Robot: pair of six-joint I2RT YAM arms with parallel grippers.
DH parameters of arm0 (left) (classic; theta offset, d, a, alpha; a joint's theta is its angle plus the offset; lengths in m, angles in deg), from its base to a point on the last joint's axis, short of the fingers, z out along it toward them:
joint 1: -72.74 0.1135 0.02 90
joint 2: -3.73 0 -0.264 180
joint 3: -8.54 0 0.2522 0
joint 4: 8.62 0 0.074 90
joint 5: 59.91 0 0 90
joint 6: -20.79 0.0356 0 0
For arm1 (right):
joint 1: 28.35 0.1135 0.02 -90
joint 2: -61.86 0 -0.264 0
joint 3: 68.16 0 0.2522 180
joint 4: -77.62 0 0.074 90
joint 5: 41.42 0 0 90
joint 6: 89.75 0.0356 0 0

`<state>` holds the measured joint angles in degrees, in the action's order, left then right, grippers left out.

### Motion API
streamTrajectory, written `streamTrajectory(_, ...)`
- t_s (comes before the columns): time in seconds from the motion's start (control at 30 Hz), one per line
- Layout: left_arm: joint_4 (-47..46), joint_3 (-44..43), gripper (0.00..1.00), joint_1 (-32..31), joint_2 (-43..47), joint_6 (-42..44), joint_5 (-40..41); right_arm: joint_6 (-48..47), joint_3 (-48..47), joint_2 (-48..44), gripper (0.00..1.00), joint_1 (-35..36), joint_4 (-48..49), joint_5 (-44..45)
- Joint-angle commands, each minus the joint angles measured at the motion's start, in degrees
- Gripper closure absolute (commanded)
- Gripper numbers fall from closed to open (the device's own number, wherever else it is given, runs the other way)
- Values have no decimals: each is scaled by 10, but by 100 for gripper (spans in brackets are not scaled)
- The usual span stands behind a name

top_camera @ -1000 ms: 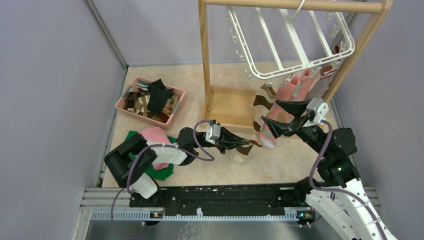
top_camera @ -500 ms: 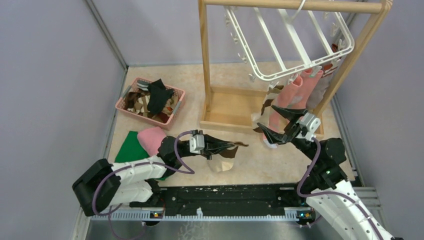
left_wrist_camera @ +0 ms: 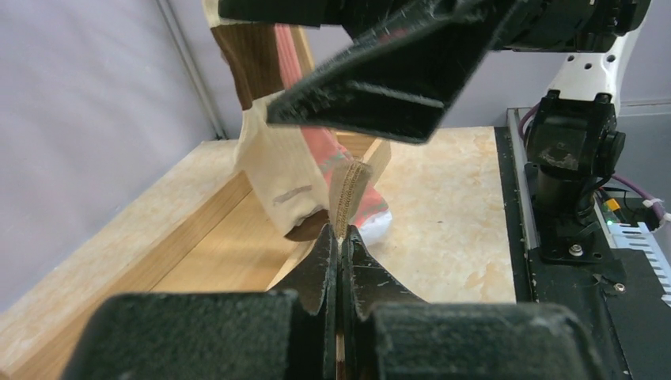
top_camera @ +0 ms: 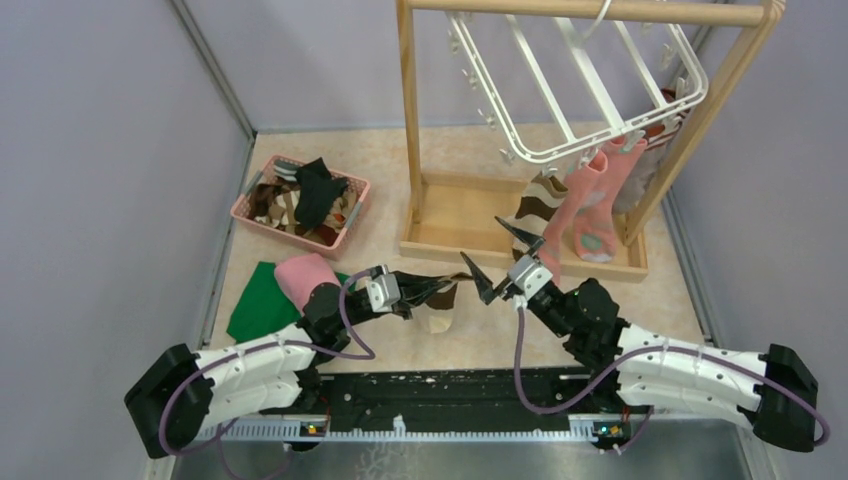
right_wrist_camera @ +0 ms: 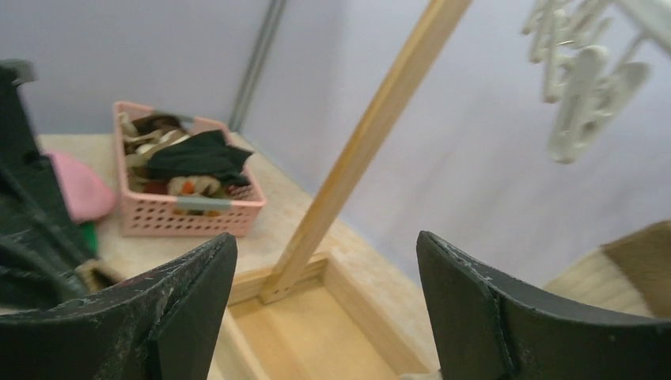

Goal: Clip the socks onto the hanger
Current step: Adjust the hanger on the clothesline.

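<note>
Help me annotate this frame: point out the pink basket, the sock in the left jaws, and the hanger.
pink basket (right_wrist_camera: 190, 220), right wrist view, front wall.
sock (left_wrist_camera: 277, 174), left wrist view, cream body.
hanger (top_camera: 592, 75), top external view, white crossbar.

Socks (top_camera: 590, 205) under hanger (top_camera: 590, 78) — basket (top_camera: 356, 212) left
</note>
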<state>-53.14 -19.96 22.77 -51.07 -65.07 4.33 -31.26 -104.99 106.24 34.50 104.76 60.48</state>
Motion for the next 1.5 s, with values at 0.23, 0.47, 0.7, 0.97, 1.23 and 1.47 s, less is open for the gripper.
streamTrajectory(0.23, -26, 17, 100, 41, 19, -29, 0, -46, -4, 109, 16, -51, 368, 54)
streamTrajectory(0.47, -32, 25, 100, 62, 28, -36, -12, 9, -43, 159, 18, -89, 394, 38)
streamTrajectory(0.7, -41, 28, 100, 75, 27, -41, -24, 28, -87, 228, 23, -91, 460, 68)
streamTrajectory(0.97, -46, 33, 100, 84, 31, -41, -34, 35, -122, 264, 23, -92, 488, 97)
streamTrajectory(1.23, -48, 37, 100, 89, 36, -40, -38, 56, -145, 293, 24, -108, 509, 107)
streamTrajectory(1.47, -47, 40, 100, 93, 37, -41, -41, 58, -154, 319, 25, -118, 545, 100)
